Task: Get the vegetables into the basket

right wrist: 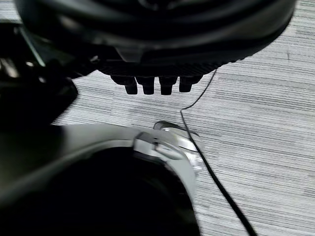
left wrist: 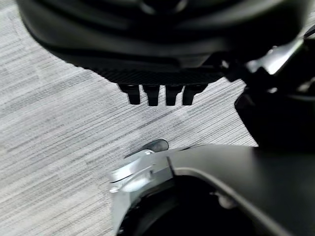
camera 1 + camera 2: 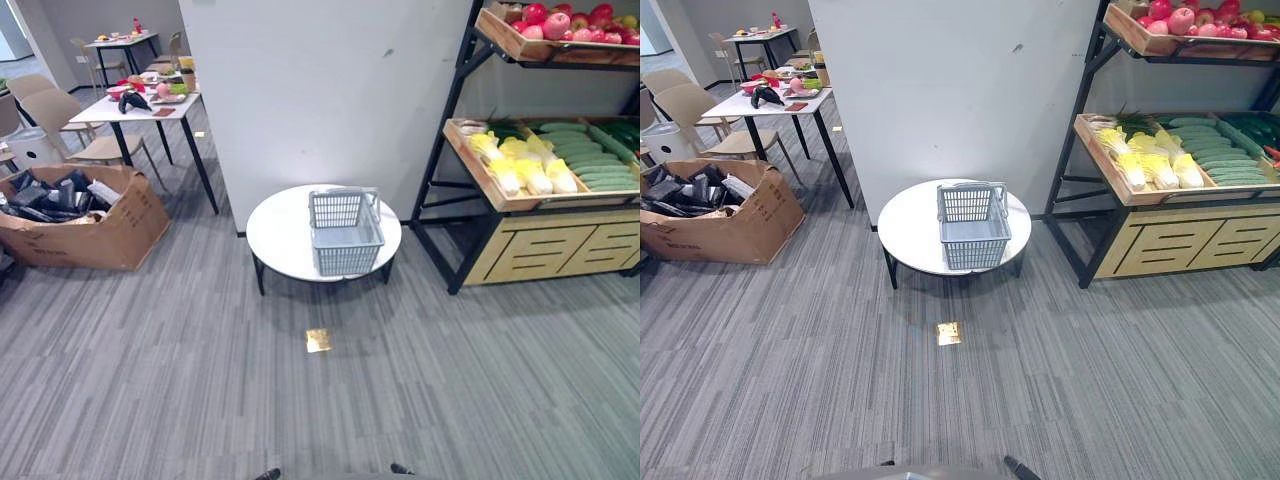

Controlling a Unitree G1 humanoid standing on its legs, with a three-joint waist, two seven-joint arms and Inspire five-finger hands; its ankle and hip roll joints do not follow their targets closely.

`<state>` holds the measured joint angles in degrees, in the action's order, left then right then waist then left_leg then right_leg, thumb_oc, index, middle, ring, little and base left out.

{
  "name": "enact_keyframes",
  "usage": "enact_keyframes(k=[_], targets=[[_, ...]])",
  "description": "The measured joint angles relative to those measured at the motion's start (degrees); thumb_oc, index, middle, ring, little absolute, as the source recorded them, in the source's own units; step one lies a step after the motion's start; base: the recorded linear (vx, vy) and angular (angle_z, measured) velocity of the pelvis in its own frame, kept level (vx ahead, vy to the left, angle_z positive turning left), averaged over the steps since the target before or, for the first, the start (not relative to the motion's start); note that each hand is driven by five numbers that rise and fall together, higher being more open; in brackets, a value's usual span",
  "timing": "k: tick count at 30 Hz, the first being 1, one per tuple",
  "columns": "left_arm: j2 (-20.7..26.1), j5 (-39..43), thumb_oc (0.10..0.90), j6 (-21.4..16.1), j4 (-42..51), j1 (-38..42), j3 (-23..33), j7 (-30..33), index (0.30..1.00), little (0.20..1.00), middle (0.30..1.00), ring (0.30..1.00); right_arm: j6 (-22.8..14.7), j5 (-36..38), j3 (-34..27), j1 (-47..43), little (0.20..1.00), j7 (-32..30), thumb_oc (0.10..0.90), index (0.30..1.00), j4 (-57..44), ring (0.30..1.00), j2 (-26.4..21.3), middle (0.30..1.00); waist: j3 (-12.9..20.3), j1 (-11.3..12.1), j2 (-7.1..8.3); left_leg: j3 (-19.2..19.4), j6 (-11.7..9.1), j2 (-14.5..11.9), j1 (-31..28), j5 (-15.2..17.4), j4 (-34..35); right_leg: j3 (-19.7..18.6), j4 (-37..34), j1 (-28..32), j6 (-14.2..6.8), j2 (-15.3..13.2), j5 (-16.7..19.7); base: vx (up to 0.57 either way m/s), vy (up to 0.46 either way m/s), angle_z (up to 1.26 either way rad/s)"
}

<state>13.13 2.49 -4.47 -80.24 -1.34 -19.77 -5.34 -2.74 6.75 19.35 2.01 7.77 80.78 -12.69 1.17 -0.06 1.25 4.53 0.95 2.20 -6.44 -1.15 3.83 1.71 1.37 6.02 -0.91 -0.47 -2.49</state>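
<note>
Nearest the camera, each wrist view has its own hand hanging over grey striped carpet (image 3: 150, 380): the left hand (image 2: 162, 73) and the right hand (image 1: 152, 69) both show a short row of dark fingertips pointing down with nothing between or under them — fingers relaxed, holding nothing.

On the carpet ahead lies a small shiny gold patch (image 3: 318, 340). Just beyond it stands a low round white table (image 3: 275, 235) on dark legs, set against a white wall (image 3: 320, 90). A grey plastic basket (image 3: 345, 232) sits upright on the table, toward its right half, handle folded back over the rim; nothing can be seen inside it.

The vegetables (image 3: 560, 160) are well apart from the basket, on the middle tray of a black-framed wooden shelf (image 3: 540, 245) at the right — pale yellow-white cabbages (image 3: 525, 165) at the tray's left, long green cucumbers (image 3: 590, 165) beside them. The tray above carries red apples (image 3: 565, 20).

At the far left, an open cardboard box (image 3: 100, 225) of dark items rests on the floor. Behind it are white tables (image 3: 140, 108) with small objects on top, and beige chairs (image 3: 50, 110).
</note>
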Motion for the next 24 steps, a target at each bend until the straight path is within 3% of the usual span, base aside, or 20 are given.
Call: enact_keyframes(k=[6, 24], targets=[[0.3, 1.0, 0.9, -2.0, 1.9, 3.2, 0.3, 0.1, 1.0, 1.0, 1.0, 1.0, -1.4, 0.9, 0.0, -3.7, 1.0, -0.1, 0.9, 1.0, -0.7, 1.0, 1.6, 1.0, 0.3, -0.2, 0.9, -0.2, 0.0, 0.1, -1.4, -0.5, 1.2, 0.2, -4.9, 3.1, 0.1, 0.0, 2.2, 0.0, 0.0, 0.0], [0.1, 2.1, 0.9, -2.2, 2.0, 3.6, 1.3, 0.1, 1.0, 1.0, 1.0, 1.0, -1.8, 0.9, -0.5, -4.2, 1.0, 0.2, 0.9, 1.0, -1.4, 1.0, 1.9, 1.0, 0.2, -0.9, 1.0, -0.2, -0.2, 0.1, -1.8, -0.4, 1.6, 0.2, -6.3, 3.9, 0.2, 0.0, 2.8, 0.0, 0.0, 0.0]])
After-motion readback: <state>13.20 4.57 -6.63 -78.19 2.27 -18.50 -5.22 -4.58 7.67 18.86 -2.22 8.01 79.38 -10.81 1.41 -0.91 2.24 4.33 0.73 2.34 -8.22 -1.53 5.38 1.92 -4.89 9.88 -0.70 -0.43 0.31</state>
